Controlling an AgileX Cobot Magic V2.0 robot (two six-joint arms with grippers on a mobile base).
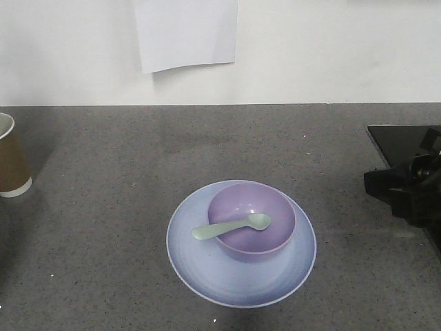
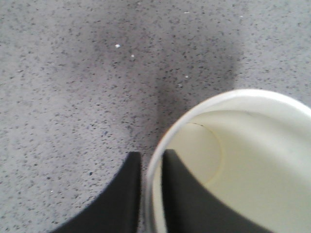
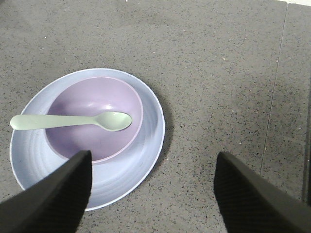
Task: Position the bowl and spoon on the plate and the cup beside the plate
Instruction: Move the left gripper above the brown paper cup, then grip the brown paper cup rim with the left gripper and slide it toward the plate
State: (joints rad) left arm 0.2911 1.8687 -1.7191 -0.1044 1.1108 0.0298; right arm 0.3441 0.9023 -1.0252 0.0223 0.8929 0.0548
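The lavender bowl [image 1: 252,219] [image 3: 92,116] sits inside the pale blue plate [image 1: 241,283] [image 3: 126,170] at the counter's front centre. The mint-green spoon [image 1: 231,227] [image 3: 73,121] lies across the bowl, its handle over the left rim. The brown paper cup [image 1: 12,155] [image 2: 252,160] stands at the far left edge, well apart from the plate. In the left wrist view my left gripper [image 2: 151,194] is shut on the cup's wall, one finger inside and one outside the white rim. My right gripper [image 1: 406,189] [image 3: 153,194] is open and holds nothing, to the right of the plate.
A white paper sheet [image 1: 186,34] hangs on the back wall. A black panel [image 1: 400,138] lies at the counter's right edge behind my right arm. Speckled grey counter [image 1: 124,172] stretches between the cup and the plate.
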